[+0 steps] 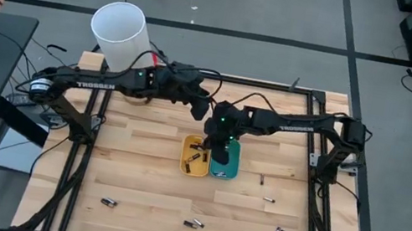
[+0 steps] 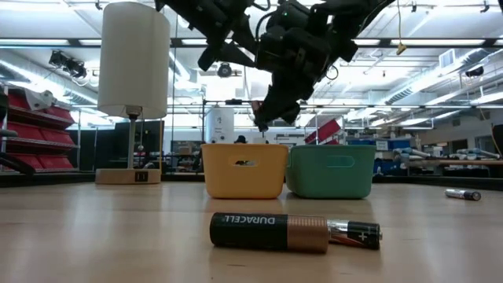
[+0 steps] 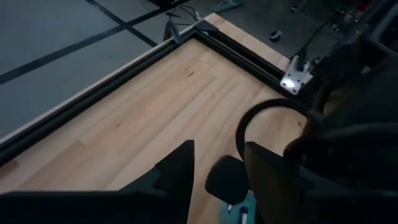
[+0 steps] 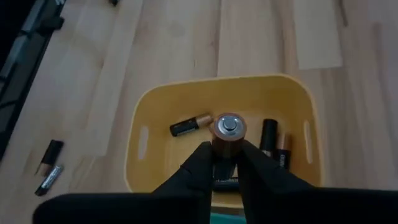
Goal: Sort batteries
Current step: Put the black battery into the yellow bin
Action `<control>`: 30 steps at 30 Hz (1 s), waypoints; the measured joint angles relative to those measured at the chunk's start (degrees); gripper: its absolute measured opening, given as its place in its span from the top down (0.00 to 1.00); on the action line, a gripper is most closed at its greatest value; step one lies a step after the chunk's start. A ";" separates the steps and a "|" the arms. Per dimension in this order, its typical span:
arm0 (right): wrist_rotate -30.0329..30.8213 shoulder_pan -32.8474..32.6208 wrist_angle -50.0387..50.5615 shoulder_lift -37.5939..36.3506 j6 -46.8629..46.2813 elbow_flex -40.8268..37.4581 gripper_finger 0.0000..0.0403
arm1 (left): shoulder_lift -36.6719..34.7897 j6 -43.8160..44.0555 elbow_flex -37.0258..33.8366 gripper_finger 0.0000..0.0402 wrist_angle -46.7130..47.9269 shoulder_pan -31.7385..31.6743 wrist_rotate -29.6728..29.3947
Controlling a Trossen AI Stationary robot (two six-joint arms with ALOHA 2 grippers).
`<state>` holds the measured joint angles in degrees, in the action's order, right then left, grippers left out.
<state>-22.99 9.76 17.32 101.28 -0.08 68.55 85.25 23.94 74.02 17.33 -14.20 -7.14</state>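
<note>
Right gripper (image 4: 225, 163) over yellow tray (image 4: 158, 112), fingers pinching copper-and-black battery (image 4: 228, 134) end-up; jaws narrow, closed on cell. I judge hold is above tray so cell lands with its kind: several cells already lie inside. Teal tray (image 1: 228, 170) touching alongside. Loose batteries (image 1: 107, 201) scattered on table (image 1: 143, 181). Right arm reaches in from its side, wrist pitched down. Left gripper (image 3: 217, 165) waits near back edge, jaws partly open, empty.

arms (image 1: 102, 80): dark, white TROSSEN lettering | cables: black | green light
</note>
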 joint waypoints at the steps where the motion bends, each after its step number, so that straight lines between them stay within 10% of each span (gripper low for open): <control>1: -0.01 0.03 -0.37 0.10 -0.21 0.00 0.85 | 0.00 0.11 0.00 0.61 0.04 -0.02 -0.25; 17: 8.68 4.23 0.78 -5.43 -5.18 -0.07 0.45 | -0.04 2.23 0.02 0.61 0.67 1.03 0.00; 30: 18.43 5.82 26.42 -18.79 -0.27 -0.04 0.49 | 0.26 -1.50 -2.03 0.61 1.90 1.64 1.64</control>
<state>-4.57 15.58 43.74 82.49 -0.34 68.51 85.52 22.44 71.99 19.23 -12.56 -5.50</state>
